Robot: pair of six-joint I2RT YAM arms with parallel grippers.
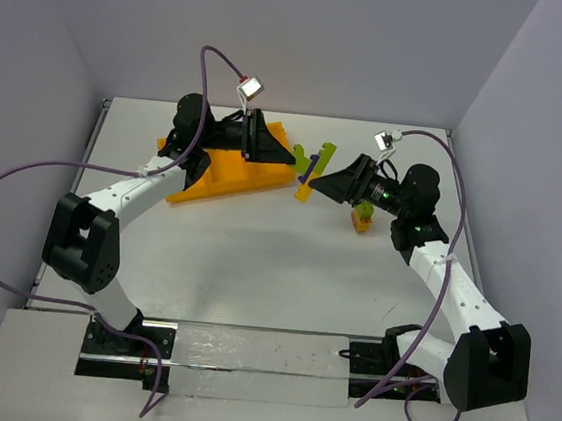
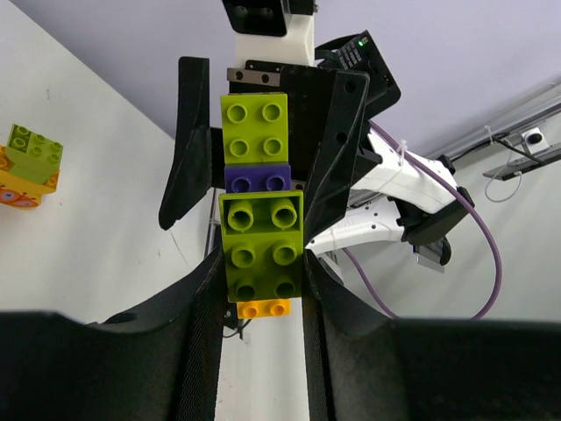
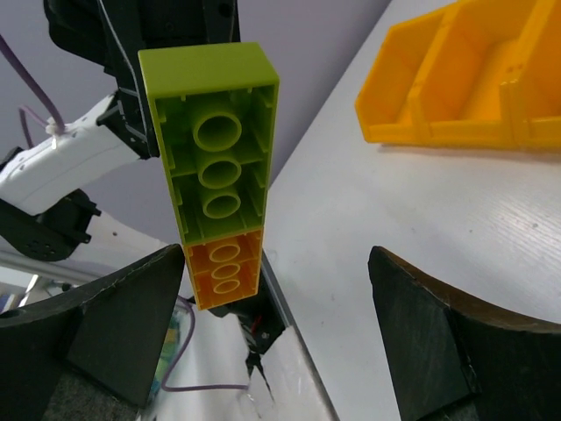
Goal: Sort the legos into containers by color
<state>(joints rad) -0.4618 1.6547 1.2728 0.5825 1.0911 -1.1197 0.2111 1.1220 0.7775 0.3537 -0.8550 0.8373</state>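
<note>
My left gripper (image 1: pixel 288 158) is shut on a long stack of legos (image 1: pixel 307 171) and holds it in the air just right of the orange-yellow tray (image 1: pixel 219 179). In the left wrist view the stack (image 2: pixel 261 210) shows lime green, purple and orange bricks between my fingers, with the left gripper (image 2: pixel 261 303) clamped on the lower green brick. My right gripper (image 1: pixel 318 182) is open at the stack's other end, its fingers (image 2: pixel 187 140) on either side without touching. In the right wrist view the stack's green and orange underside (image 3: pixel 215 175) hangs nearer the left finger of the right gripper (image 3: pixel 276 329).
A small green-on-orange lego stack (image 1: pixel 363 217) stands on the table under the right arm; it also shows in the left wrist view (image 2: pixel 31 165). The tray's divided compartments (image 3: pixel 456 79) lie at the upper right of the right wrist view. Walls close in the table.
</note>
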